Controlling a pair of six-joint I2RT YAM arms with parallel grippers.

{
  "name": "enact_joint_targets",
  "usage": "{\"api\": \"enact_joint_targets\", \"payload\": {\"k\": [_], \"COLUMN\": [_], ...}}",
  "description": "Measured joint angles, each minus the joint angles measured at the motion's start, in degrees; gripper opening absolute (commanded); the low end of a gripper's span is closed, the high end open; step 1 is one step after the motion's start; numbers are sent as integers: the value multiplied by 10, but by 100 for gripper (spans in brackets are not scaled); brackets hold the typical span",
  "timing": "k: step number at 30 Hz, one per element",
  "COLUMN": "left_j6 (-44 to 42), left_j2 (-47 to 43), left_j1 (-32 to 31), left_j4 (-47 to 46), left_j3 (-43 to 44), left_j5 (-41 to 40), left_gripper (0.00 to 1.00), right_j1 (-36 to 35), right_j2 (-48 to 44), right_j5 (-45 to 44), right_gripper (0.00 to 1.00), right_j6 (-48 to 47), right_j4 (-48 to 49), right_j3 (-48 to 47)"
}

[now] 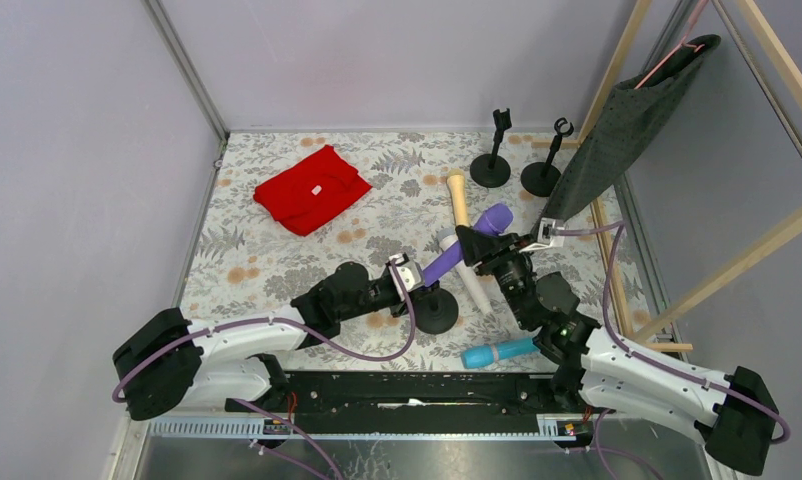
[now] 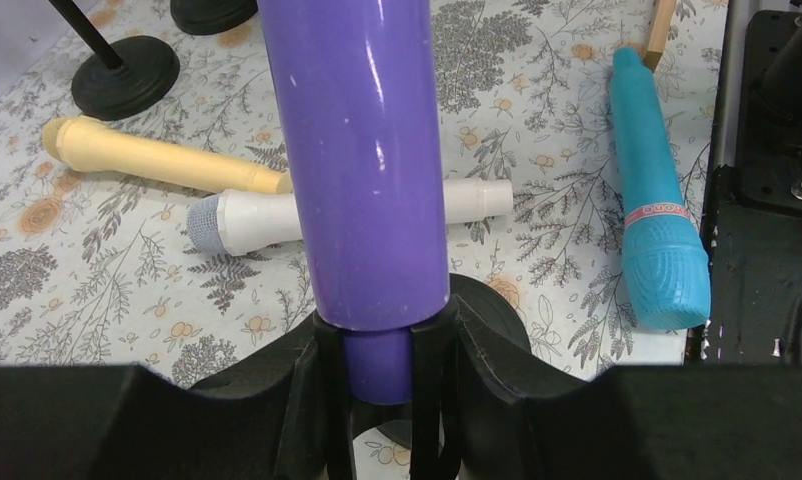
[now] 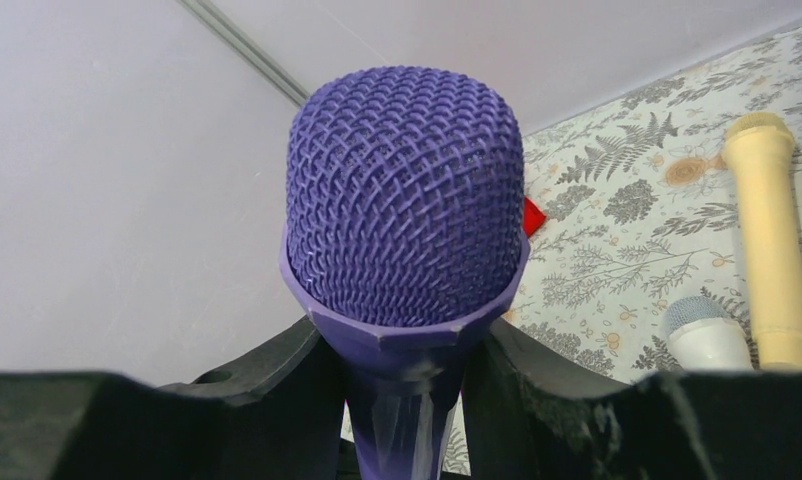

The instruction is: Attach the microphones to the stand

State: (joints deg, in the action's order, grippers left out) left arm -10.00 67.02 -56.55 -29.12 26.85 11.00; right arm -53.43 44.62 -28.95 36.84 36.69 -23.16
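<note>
While the right tool pinches the purple microphone just under its mesh head, the left tool is pressed together on the forked clip of the near stand. The microphone's slim tail sits between the clip's prongs, and its body slants up off the desk.

Four microphones show in all: the purple one, plus three lying flat. The white microphone and the cream microphone lie staggered side by side under the purple one. The blue microphone lies well apart from them, close to the desk's near edge beside the right arm. It carries a pink band with lettering too small to read.

Three stands are in view — the near one and two back stands, upright side by side near the rear wall. One red cloth lies folded at back left; one grey cloth hangs at the right edge. Open floral surface lies on the left, between the red cloth and the left arm.
</note>
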Motion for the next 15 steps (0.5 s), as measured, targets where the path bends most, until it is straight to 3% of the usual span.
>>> {"api": "enact_joint_targets", "payload": {"k": [9,15], "left_j6": [3,7], "left_j2": [3,3], "left_j1": [0,1], "left_j4": [11,12], "left_j3": [0,-2], "left_j5": [3,3], "left_gripper": [36,35], "right_j1": [-87,-111], "right_j2": [24,54], "right_j5": [-137,-172], "right_gripper": [0,0], "right_j6": [-42,-68], "right_j4": [45,47], "right_j3": [5,-15]}}
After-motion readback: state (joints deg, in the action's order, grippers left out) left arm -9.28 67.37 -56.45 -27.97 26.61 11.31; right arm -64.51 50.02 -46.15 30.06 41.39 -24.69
